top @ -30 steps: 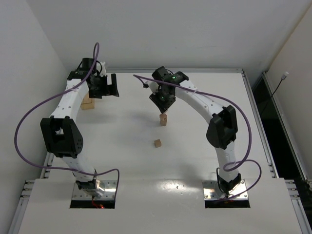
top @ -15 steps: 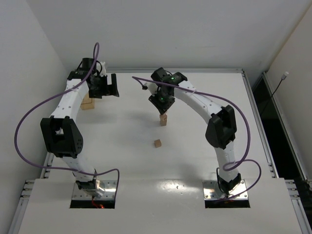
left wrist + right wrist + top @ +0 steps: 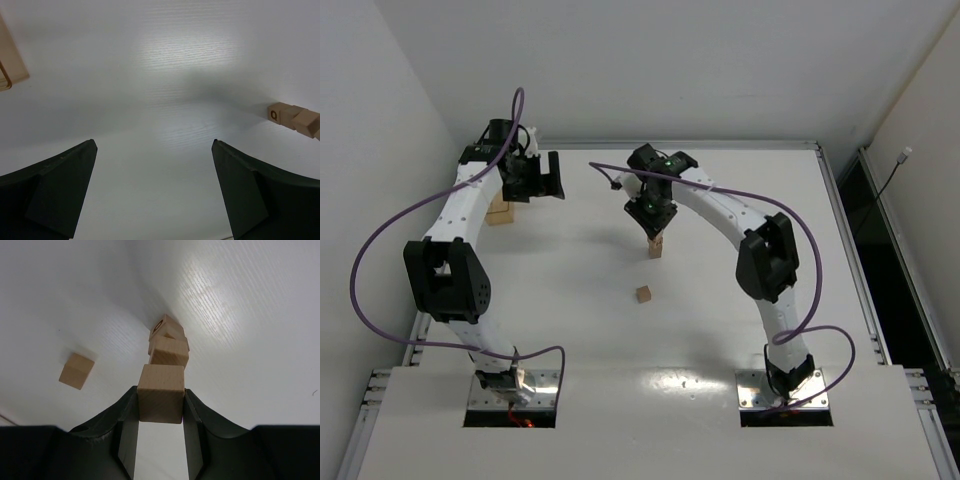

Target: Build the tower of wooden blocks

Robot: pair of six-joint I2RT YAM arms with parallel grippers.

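Observation:
The wood block tower point(image 3: 655, 245) is a short column of small tan cubes mid-table; in the right wrist view it shows as stacked cubes point(image 3: 169, 342), the lowest marked with a ring. My right gripper point(image 3: 651, 213) hangs just above it, shut on a tan cube point(image 3: 160, 393) held over the top of the tower. A loose cube point(image 3: 643, 294) lies nearer the arms; it also shows in the right wrist view point(image 3: 76, 371). My left gripper point(image 3: 544, 176) is open and empty at the far left; its view shows the tower point(image 3: 292, 117) far off.
A larger tan wooden tray point(image 3: 500, 211) sits under the left arm by the left table edge; it also shows in the left wrist view point(image 3: 11, 67). The white table point(image 3: 740, 220) ends in a metal rim at the back and right.
My right gripper has shifted slightly down over the tower with the cube in it. The left arm has not moved.

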